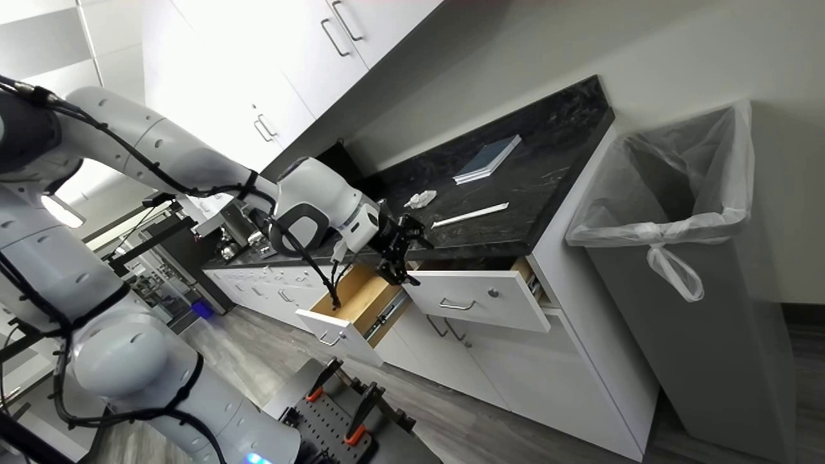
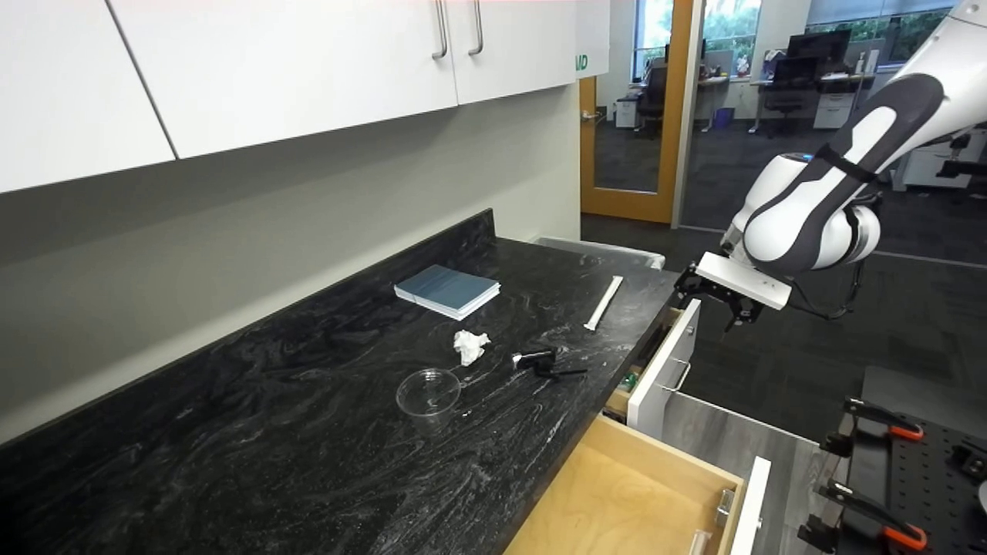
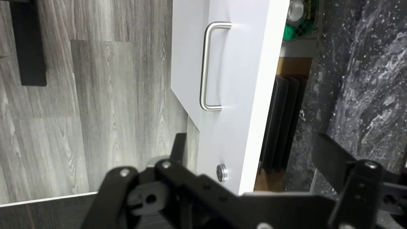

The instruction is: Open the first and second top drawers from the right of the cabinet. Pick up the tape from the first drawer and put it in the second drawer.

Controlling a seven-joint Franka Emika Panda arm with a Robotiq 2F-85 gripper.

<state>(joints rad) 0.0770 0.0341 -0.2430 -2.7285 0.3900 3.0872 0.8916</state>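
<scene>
The gripper (image 3: 252, 149) hangs in the air by the first drawer (image 1: 464, 287) — spread wide. That drawer is partly out of the cabinet (image 1: 464, 367), and the green tape (image 3: 300, 19) sits inside, seen in the wrist view between the drawer's front and the counter (image 3: 365, 95). The second drawer (image 1: 356, 298), just beside it, stands further out.

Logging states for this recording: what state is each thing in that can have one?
First drawer, partly open
Second drawer, open
Tape, in the first drawer
Gripper, open, empty
Upper cabinet doors, shut
Lower cabinet doors, shut
Clear cup, upright
White wad, crumpled
Blue book, closed
Trash bin, bag-lined
</scene>
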